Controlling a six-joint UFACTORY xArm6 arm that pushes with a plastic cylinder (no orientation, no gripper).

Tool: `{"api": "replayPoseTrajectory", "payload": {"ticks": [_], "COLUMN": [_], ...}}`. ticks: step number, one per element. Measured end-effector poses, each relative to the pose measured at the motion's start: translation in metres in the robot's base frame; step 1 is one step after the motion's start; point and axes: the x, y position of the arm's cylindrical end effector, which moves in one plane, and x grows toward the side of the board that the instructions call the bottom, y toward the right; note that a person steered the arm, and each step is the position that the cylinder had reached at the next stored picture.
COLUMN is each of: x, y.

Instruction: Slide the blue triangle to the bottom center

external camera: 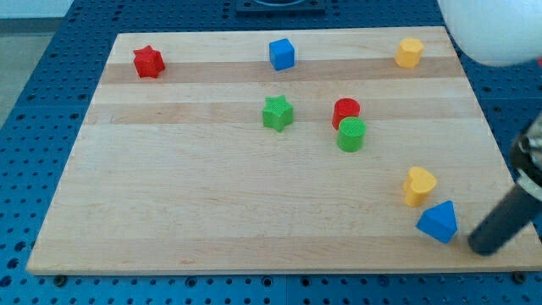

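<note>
The blue triangle (pixel 438 222) lies near the board's bottom right corner, just below and right of a yellow heart-shaped block (pixel 418 185). My dark rod comes in from the view's right edge, and my tip (pixel 483 246) rests on the board just right of and slightly below the blue triangle, a small gap apart from it.
On the wooden board (pixel 212 212) there are a red star (pixel 147 62) at top left, a blue cube (pixel 282 54) at top centre, a yellow hexagon-like block (pixel 409 52) at top right, a green star (pixel 278 113), and a red cylinder (pixel 345 110) touching a green cylinder (pixel 351 135).
</note>
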Motion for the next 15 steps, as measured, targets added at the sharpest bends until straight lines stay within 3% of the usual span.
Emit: {"api": "replayPoseTrajectory", "payload": {"ticks": [2,6,7,8,10,11,12,14,15], "x": [-0.008,-0.012,0.021,0.027,-0.034,-0.028,-0.002,-0.074,-0.074], "y": [-0.01,-0.159,-0.146,-0.128,-0.157,-0.154,-0.095,-0.095,-0.108]}}
